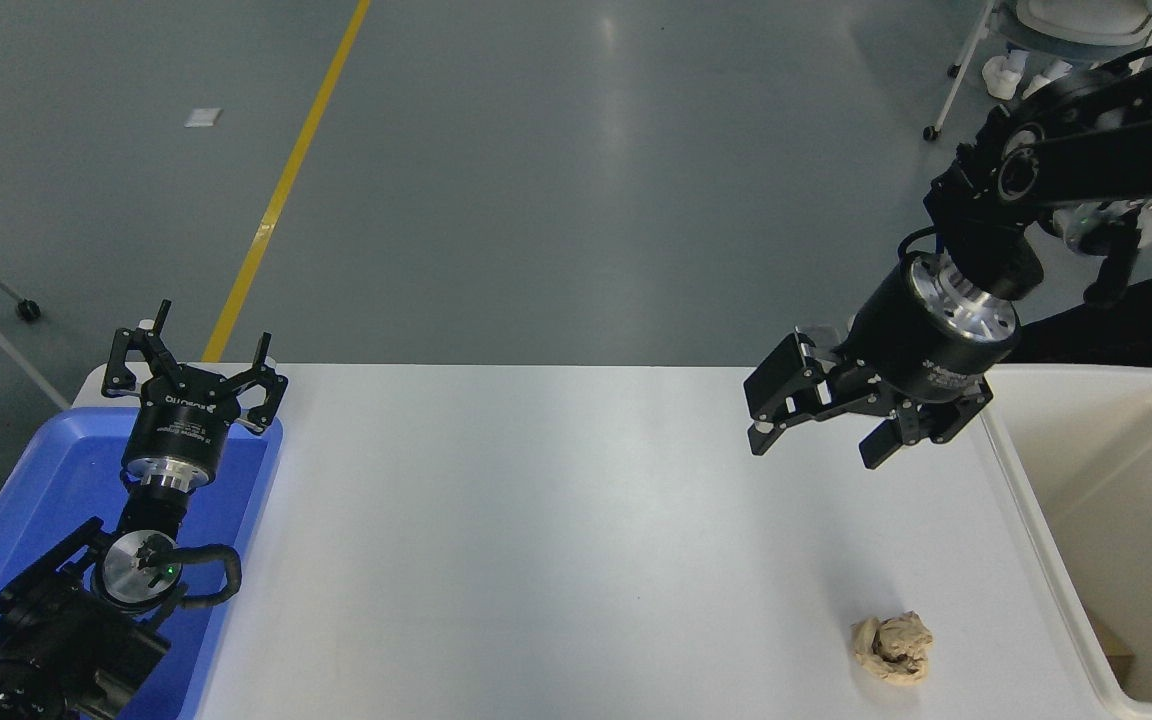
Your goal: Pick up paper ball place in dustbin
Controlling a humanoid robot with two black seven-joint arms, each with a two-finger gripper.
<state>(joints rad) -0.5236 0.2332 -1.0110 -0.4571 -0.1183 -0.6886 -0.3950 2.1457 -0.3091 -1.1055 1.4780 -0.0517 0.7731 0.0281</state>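
Observation:
The tan paper ball (pixel 893 647) lies on the white table (pixel 556 520) near the front right. The cream-white dustbin (pixel 1116 530) stands at the table's right edge, just right of the ball. My right gripper (pixel 816 445) is open and empty, hanging above the table left of the bin's far corner, well beyond the ball. My left gripper (pixel 194 375) is open and parked over the blue tray at the lower left.
A shallow blue tray (pixel 36 480) sits at the table's left edge under the left arm. A small brown scrap (pixel 1111 650) lies inside the bin. Wheeled stands are on the grey floor beyond the table.

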